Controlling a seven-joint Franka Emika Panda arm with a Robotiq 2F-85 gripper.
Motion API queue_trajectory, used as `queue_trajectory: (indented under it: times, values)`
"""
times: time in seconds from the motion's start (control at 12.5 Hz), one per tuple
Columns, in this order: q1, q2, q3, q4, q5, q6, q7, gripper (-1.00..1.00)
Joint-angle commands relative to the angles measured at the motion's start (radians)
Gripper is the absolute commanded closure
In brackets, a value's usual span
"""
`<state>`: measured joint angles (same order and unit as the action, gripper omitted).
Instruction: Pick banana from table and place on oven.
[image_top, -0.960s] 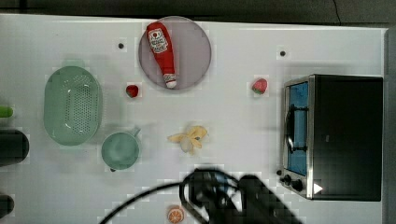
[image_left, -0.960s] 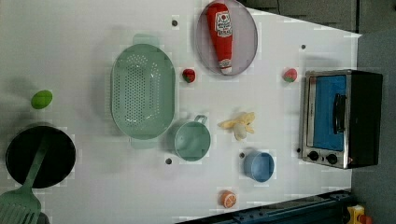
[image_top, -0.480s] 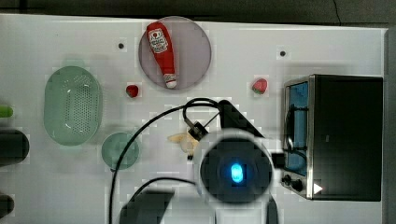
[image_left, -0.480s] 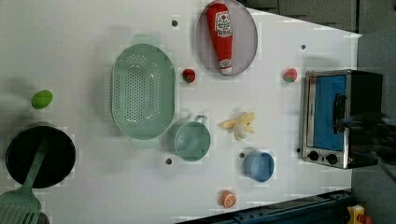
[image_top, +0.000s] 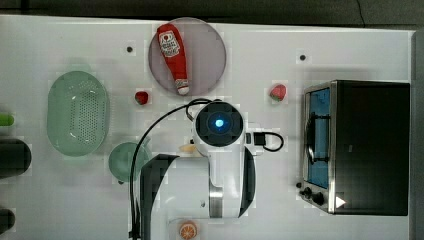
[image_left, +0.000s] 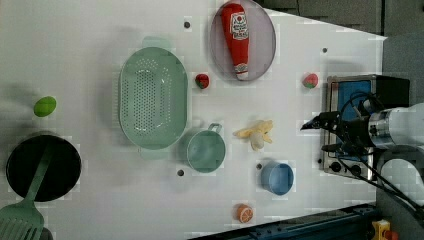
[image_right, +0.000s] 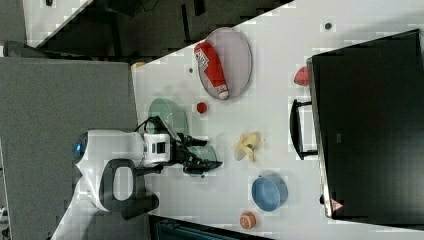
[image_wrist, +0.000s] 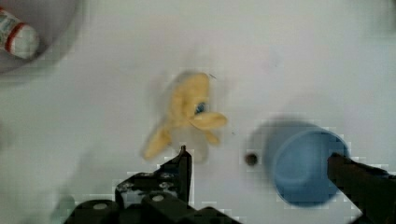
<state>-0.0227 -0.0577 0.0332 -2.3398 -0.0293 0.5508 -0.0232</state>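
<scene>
1. The gripper (image_wrist: 259, 161) hangs above the table (image_wrist: 303, 56) with its fingers (image_wrist: 184, 163) spread wide, holding and touching nothing.
2. The banana (image_wrist: 187, 109) lies on the table beside the blue cup (image_wrist: 303, 163), apart from both fingers.

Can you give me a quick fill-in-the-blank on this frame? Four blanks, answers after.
1. The ketchup bottle lies on a round ____.
2. The banana lies on the ____, not on the oven.
3. The gripper is ____ and holds nothing.
4. In the left view, the bowl just below the banana is ____ in colour.

Missing words: plate; table; open; blue
</scene>
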Motion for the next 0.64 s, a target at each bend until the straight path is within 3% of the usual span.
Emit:
queue_trajectory:
  times: [0.08,0.64]
  values:
    - [0.003,0.062,-0.006,-0.028,0.003,0.146,0.035,-1.0]
    - [0.012,0.283,0.027,-0.078,0.004,0.432,0.13,-1.0]
